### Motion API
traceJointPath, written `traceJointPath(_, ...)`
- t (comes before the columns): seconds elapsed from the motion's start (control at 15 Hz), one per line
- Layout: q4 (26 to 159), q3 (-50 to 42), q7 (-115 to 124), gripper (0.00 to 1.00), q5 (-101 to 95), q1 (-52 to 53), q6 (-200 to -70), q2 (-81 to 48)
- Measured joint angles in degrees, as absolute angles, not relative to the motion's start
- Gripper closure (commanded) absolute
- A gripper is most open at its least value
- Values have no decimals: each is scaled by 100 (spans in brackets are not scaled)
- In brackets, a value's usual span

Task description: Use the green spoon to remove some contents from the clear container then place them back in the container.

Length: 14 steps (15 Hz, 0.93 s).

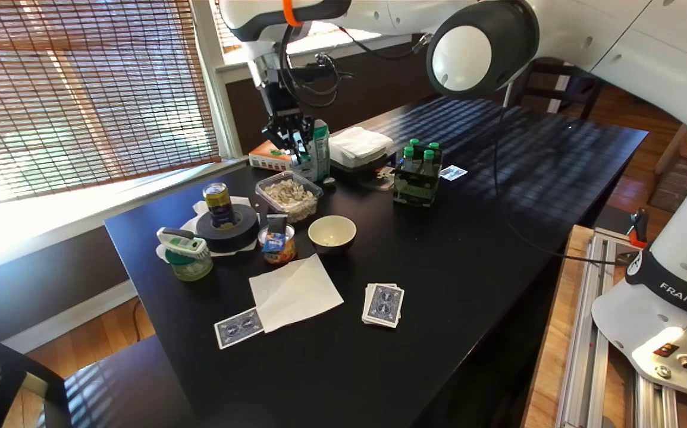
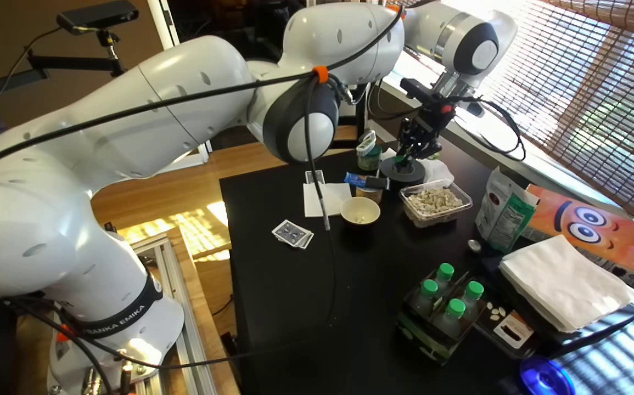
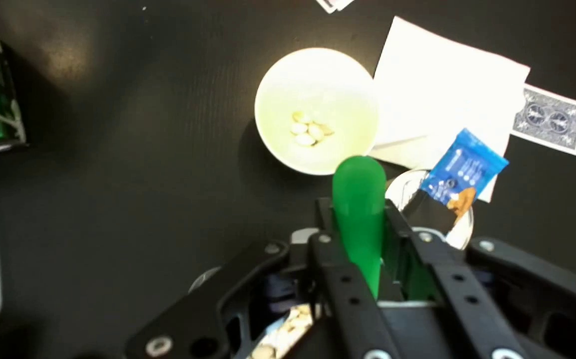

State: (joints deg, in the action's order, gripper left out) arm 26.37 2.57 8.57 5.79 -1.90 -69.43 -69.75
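Note:
My gripper, seen in both exterior views (image 1: pixel 297 144) (image 2: pixel 404 157) and in the wrist view (image 3: pixel 359 212), is shut on the green spoon (image 3: pixel 359 184). A rounded green end sticks out past the fingertips; the rest runs back between the fingers and is partly hidden. The clear container, in both exterior views (image 1: pixel 303 213) (image 2: pixel 432 220), stands on the table, full of pale flat pieces. The gripper is above table height near it. In the wrist view some pale pieces (image 3: pixel 292 329) show through the gripper's left linkage; most of the container is hidden there.
A cream bowl (image 1: pixel 332 232) (image 2: pixel 359 210) (image 3: pixel 317 85) with several pale pieces stands beside the container. Near it are a can with a blue packet (image 3: pixel 465 167), a black tape roll (image 1: pixel 227 235), a green-capped bottle carrier (image 1: pixel 416 187), a standing pouch (image 2: pixel 506 211) and a napkin stack (image 2: pixel 566 280).

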Motion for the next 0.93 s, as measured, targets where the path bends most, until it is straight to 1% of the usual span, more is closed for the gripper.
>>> traceJointPath(0.4, 2616, 332, 1416, 94, 805, -304, -6697, -7319)
traceJointPath(0.93, 2595, 200, 1356, 94, 787, -738, -6700, -7105)
